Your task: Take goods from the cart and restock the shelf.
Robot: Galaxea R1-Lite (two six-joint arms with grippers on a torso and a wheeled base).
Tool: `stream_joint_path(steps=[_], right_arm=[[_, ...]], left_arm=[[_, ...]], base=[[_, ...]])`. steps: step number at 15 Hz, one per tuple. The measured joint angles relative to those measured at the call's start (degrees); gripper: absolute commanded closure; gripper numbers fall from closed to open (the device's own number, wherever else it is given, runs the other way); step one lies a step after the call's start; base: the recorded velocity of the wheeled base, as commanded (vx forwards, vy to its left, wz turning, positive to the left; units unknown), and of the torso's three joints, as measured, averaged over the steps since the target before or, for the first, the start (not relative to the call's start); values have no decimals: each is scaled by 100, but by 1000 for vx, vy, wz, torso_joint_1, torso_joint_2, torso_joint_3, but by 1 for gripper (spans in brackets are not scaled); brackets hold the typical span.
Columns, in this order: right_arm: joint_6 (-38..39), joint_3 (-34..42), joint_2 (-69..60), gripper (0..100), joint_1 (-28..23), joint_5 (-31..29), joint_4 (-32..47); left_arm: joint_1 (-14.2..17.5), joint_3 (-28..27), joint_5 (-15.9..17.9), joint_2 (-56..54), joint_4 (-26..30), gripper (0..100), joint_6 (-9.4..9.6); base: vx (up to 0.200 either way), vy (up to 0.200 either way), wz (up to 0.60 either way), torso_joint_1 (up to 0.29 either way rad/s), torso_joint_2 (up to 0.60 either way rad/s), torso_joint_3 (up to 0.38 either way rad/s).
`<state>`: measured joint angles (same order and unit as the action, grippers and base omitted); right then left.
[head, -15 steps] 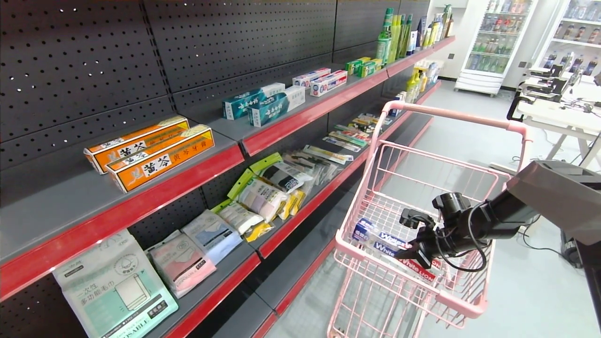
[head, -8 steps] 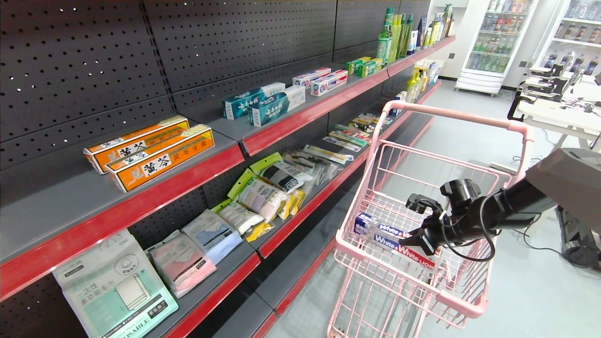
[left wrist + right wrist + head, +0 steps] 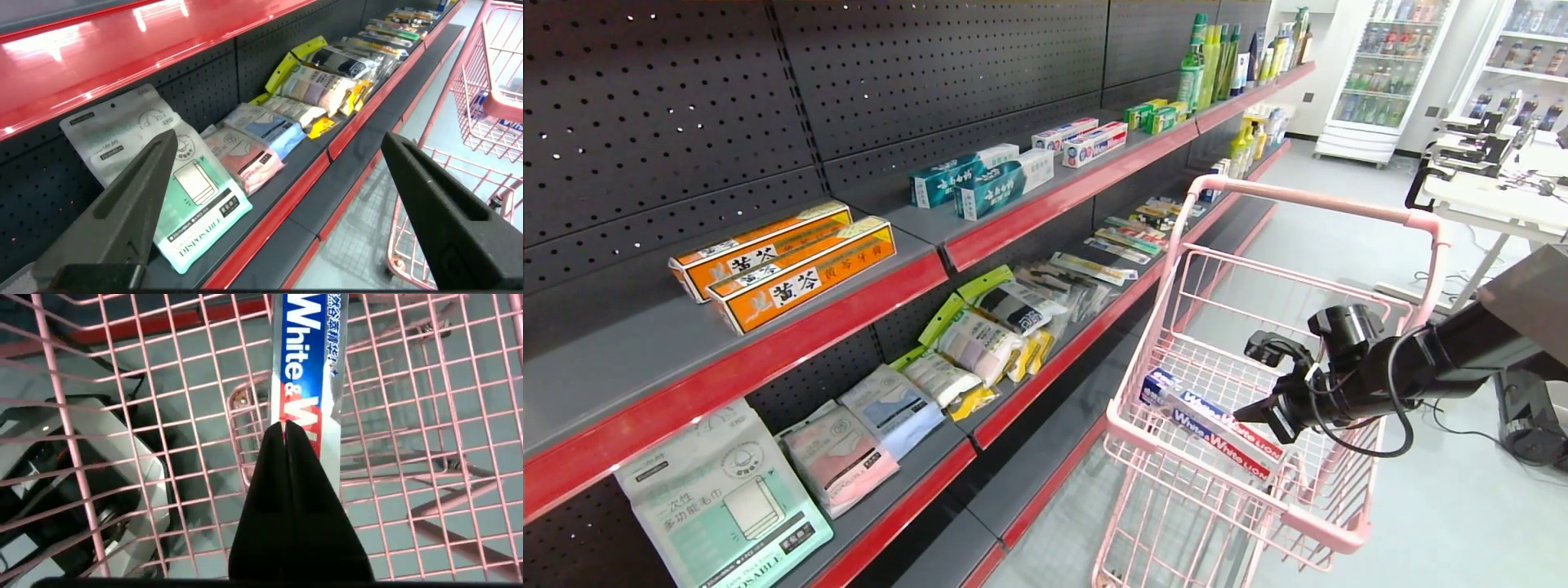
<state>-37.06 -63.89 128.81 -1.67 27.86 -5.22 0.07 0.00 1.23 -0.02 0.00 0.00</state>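
- Right gripper (image 3: 1262, 412), closed above white-blue-red cardboard toothpaste box (image 3: 1217, 425), is holding nothing; box lies in pink wire cart (image 3: 1307, 200).
- Left gripper (image 3: 278, 137) is hanging released.
- Pick is not secured yet; opening right gripper likely next.

Wire, card, painted metal
We see a glossy pink-coated wire cart (image 3: 1307, 199), a shiny card box (image 3: 1217, 426), a matt grey metal shelf (image 3: 605, 351).

We count two orange boxes (image 3: 760, 249), two teal boxes (image 3: 964, 173) and two white-and-red boxes (image 3: 1094, 144) on the top shelf (image 3: 1045, 204). There's one big mint-green pouch (image 3: 723, 498) lower down, one pink cart (image 3: 1307, 200) with one toothpaste box (image 3: 1213, 429) in it, and two drink fridges (image 3: 1388, 73) out back.
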Motion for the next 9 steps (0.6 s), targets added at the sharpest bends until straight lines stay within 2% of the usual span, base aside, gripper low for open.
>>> stream_joint_path(steps=[4, 5, 9], right_arm=[[-257, -17, 38, 100, 63, -600, -597], [-271, -24, 57, 0, 60, -631, -606], [-235, -177, 297, 0, 74, -566, -606]], left_arm=[[0, 0, -1, 0, 2, 0, 0], [0, 0, -1, 0, 0, 0, 0], [0, 0, -1, 0, 0, 0, 0]], base=[[0, 0, 0, 0, 0, 0], [0, 0, 0, 0, 0, 0], [0, 0, 0, 0, 0, 0]])
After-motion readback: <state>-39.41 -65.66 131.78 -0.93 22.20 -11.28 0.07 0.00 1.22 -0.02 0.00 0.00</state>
